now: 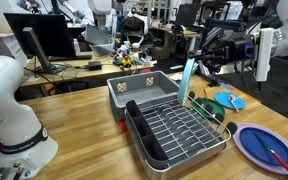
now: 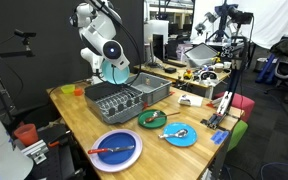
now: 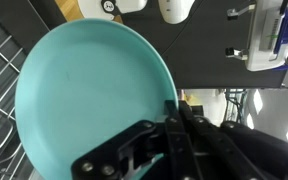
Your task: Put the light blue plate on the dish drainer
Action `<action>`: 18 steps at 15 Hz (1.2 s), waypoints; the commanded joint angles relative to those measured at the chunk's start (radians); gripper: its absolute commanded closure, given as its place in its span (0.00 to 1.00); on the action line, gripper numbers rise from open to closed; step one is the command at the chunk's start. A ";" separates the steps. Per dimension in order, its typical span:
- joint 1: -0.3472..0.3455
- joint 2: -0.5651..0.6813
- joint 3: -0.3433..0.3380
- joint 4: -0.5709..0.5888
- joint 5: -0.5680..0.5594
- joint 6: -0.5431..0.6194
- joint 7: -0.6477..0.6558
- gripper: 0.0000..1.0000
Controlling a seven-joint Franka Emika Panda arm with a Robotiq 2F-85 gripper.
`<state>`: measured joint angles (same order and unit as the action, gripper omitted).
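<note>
Height is what separates them: the light blue plate (image 1: 187, 80), clamped at its rim by the gripper (image 3: 172, 112), hangs on edge right of centre in an exterior view. It is just above the far side of the dish drainer (image 1: 181, 128), so lowering it seems next.

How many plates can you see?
4. The light blue plate is in the end effector by the dish drainer; the purple-blue plate, green plate and blue plate sit on the table. Others may be hidden.
</note>
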<state>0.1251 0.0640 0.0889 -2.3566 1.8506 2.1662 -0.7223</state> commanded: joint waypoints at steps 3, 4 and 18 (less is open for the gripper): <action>0.013 0.053 0.019 0.022 0.187 0.009 -0.019 0.98; 0.016 0.069 0.020 0.024 0.237 -0.001 -0.016 0.98; 0.072 0.245 0.004 0.071 0.671 0.082 -0.036 0.98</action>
<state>0.1790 0.2921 0.1012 -2.3037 2.4698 2.2098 -0.7918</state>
